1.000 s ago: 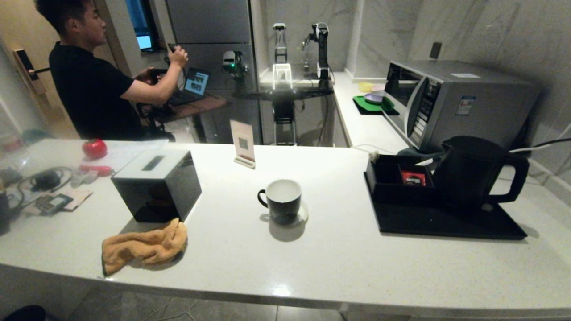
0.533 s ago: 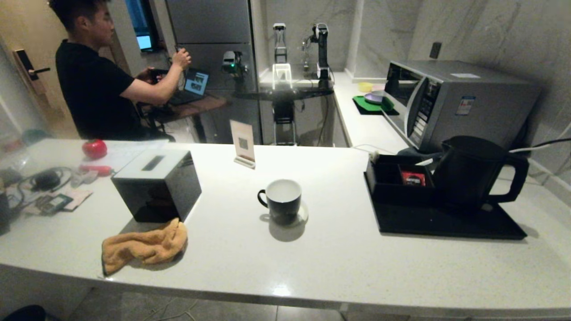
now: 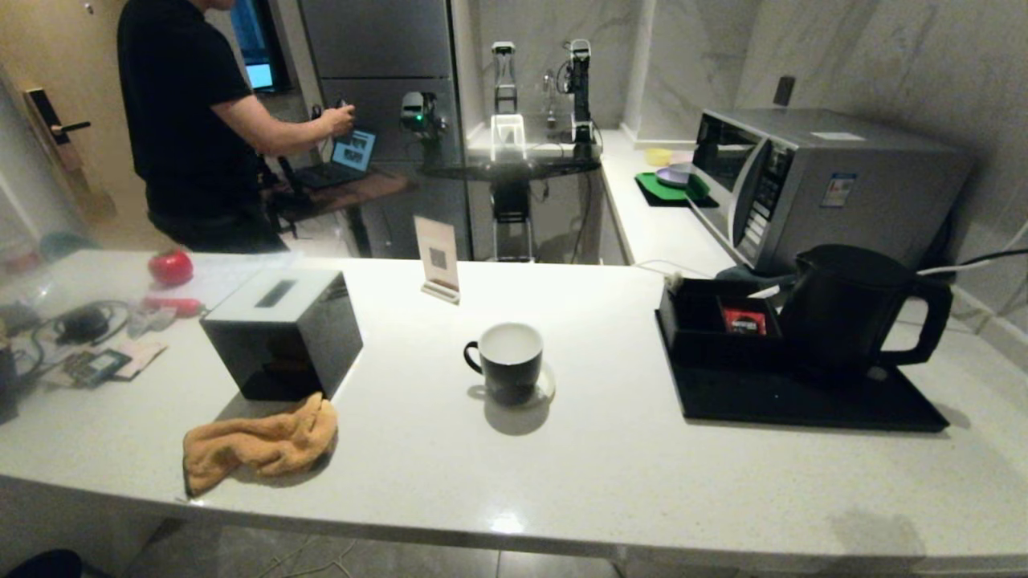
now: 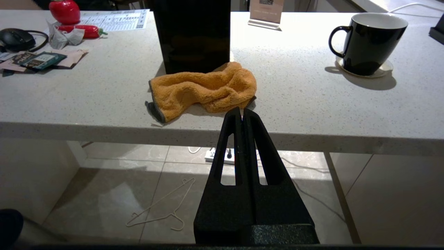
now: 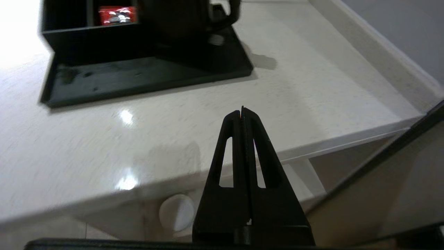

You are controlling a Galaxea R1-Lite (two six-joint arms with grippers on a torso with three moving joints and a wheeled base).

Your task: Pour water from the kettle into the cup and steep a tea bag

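The right gripper [image 5: 242,110] hangs well above counter height at the near edge, its two fingers pressed together on nothing; ahead of its tips, across a bare stretch of stone, sits the black tray [image 5: 138,78], and on the tray's far part stands the kettle [image 3: 851,313], its loop handle turned toward this arm's side, probably so that a straight reach can close round it; I judge this arm is meant to fetch it, though its fingers would have to part first; the red tea packet [image 3: 744,321] lies in a compartment just beside the kettle's spout side, within the same reach. The left gripper [image 4: 242,113] likewise sits above the level of the counter's front edge with its fingers touching and empty; directly beyond its tips lies the orange cloth [image 4: 203,88], with the black tissue box [image 4: 192,34] behind that; the cup [image 4: 367,40] stands off toward the other arm on a small pale coaster, handle pointing back toward this gripper, upright and open-mouthed between the two arms, presumably so either can serve it; no water shows against its white inside [image 3: 511,343], so pouring looks not yet begun.
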